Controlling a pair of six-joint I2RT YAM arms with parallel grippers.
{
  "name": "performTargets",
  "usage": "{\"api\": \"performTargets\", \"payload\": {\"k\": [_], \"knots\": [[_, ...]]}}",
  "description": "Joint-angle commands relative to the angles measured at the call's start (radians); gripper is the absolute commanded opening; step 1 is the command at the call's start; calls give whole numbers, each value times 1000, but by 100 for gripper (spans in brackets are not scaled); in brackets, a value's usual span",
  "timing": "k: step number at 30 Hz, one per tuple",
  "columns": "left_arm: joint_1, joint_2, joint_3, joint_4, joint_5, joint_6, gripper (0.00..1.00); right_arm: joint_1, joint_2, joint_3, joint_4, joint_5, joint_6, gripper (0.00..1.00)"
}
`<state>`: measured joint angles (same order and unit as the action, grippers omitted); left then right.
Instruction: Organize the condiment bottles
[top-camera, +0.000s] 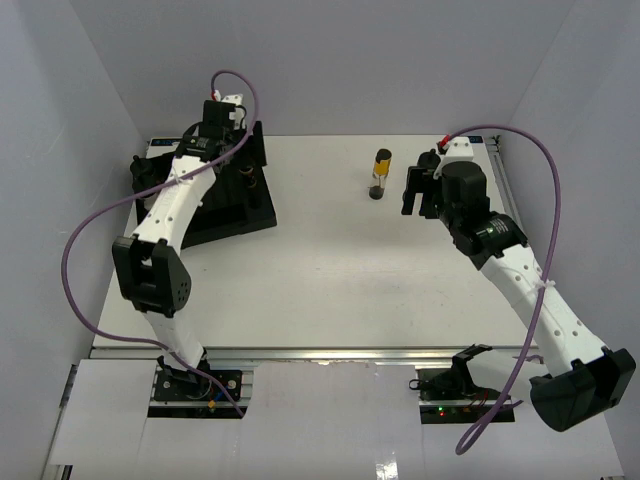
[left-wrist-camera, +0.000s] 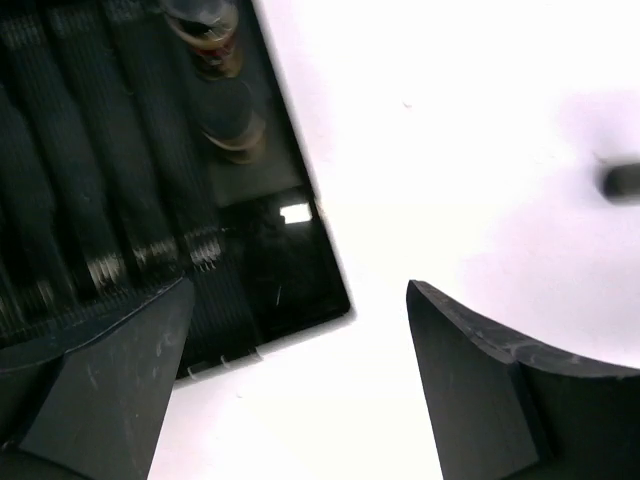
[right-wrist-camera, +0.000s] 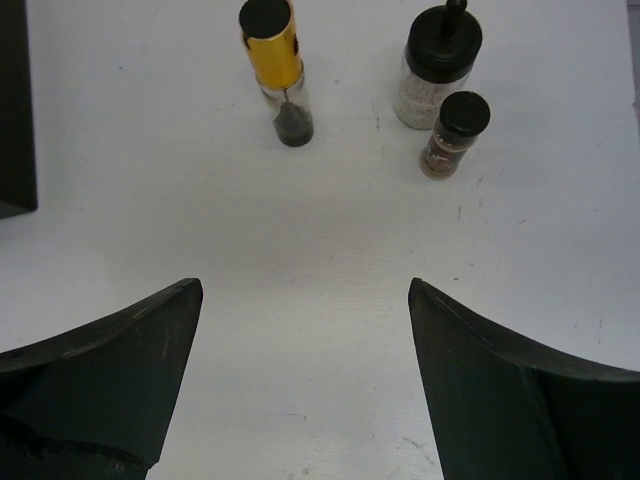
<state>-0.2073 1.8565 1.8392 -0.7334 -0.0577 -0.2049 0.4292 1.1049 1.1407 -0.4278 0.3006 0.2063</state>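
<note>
**Left gripper** (left-wrist-camera: 298, 290): fingers spread wide, nothing between them. It hangs over a corner of the tray (left-wrist-camera: 60, 150), at the far left of the table (top-camera: 330, 270). Two blurred shapes stand in the tray, probably capped jars: jar A (left-wrist-camera: 232, 128) and jar B (left-wrist-camera: 205, 25).

**Right gripper** (right-wrist-camera: 303, 285): fingers spread wide, holding nothing, above bare table. Ahead of it stand:
- the slim bottle (right-wrist-camera: 275, 70), upright, with a yellow band and dark contents at the base
- the pale jar (right-wrist-camera: 435, 80), with a black cap
- the brown jar (right-wrist-camera: 455, 135), smaller, just beside the pale jar

The slim bottle is well apart from the tray.
</note>
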Motion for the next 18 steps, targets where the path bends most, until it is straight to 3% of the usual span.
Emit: {"api": "performTargets", "payload": {"k": [1, 4, 8, 18], "knots": [[-153, -255, -233, 61, 34, -49, 98, -43, 118, 125, -4, 135, -5, 90], [-242, -402, -501, 186, 151, -98, 98, -114, 203, 148, 12, 132, 7, 90], [-305, -549, -751, 291, 199, -142, 98, -201, 287, 124, 111, 70, 4, 90], [-349, -638, -784, 296, 174, -128, 98, -326, 590, 161, 258, -72, -75, 86]]}}
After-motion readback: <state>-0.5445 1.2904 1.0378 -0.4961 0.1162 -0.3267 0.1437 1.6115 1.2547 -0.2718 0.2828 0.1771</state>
